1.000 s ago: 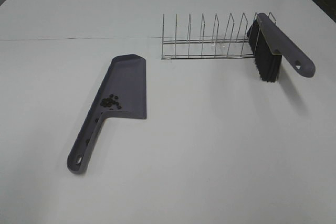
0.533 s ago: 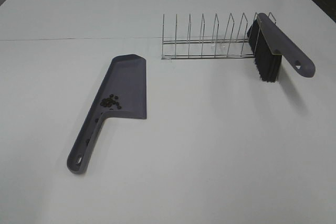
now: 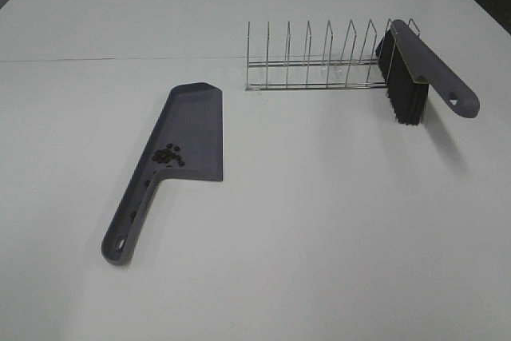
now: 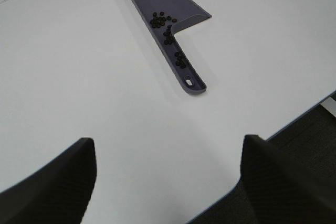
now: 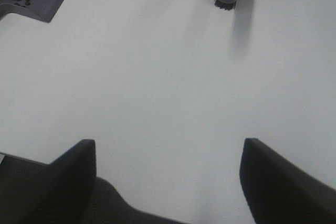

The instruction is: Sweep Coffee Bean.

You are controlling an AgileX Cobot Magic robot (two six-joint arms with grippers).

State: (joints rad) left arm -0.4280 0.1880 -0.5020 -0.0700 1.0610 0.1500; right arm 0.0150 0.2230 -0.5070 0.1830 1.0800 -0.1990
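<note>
On the white table, left of centre, a grey dustpan lies flat with its handle pointing toward the near edge. The coffee bean cluster sits inside the pan at the neck where the tray meets the handle, and a few beans trail down the handle. At the far right, a brush leans on the right end of a wire rack, bristles down. The left gripper and the right gripper both stand spread wide above bare table, grasping nothing.
</note>
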